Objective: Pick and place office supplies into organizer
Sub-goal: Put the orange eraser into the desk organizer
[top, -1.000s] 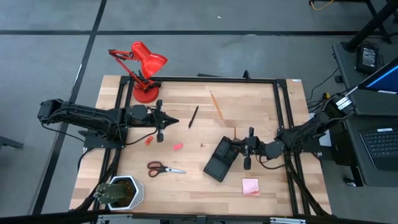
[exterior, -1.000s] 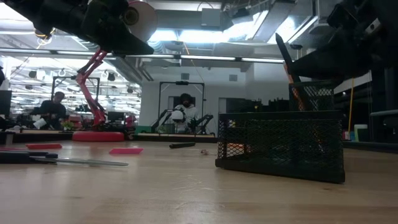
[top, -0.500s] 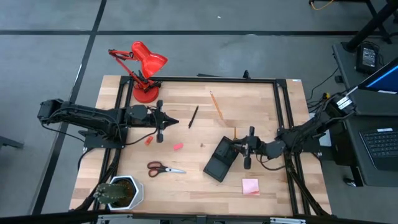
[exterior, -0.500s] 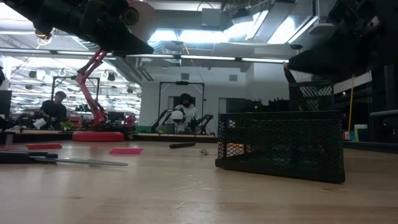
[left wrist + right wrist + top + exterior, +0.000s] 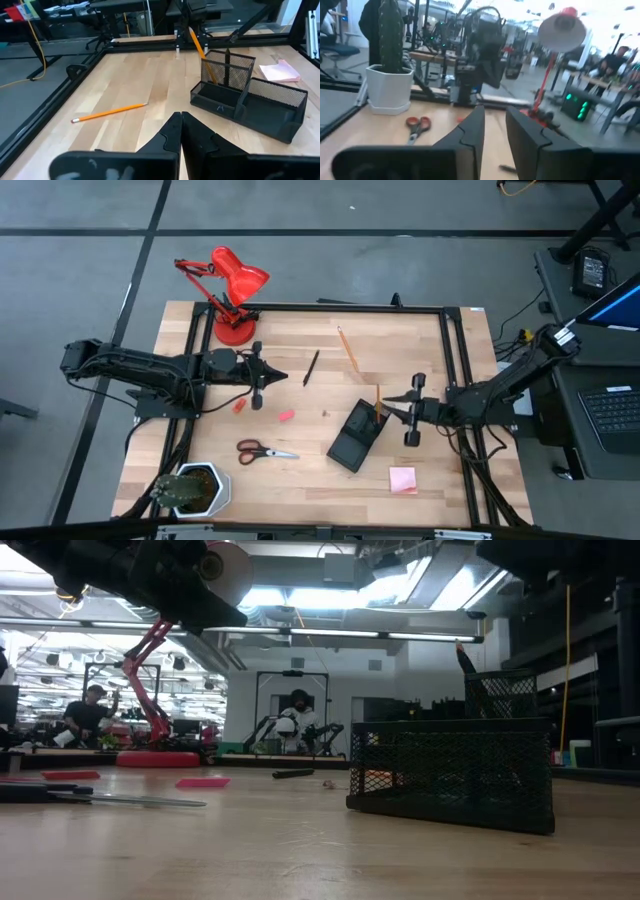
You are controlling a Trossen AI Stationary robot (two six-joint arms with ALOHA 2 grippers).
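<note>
The wooden desk carries everything, framed by black rails. Two dark arms reach in from either side. The left end effector hovers over the left-centre of the desk with its fingers pressed together and nothing between them. The right end effector sits just right of the organizer, its fingers standing slightly apart with nothing between them.

A red desk lamp stands at the far left corner, and a potted plant in a white pot occupies the near left corner.

The organizer, a black mesh tray with a taller cup section, lies right of centre toward the near edge. One orange pencil leans upright in its cup, next to a dark pen standing in the same cup.

The red-handled scissors lie flat on the near left part, between the plant and the organizer. The pink sticky-note pad rests near the front edge, just right of the organizer. A second pencil lies on the far middle of the desk, with a black pen to its left. Two small red eraser pieces sit left of centre, the other piece below the left end effector.
</note>
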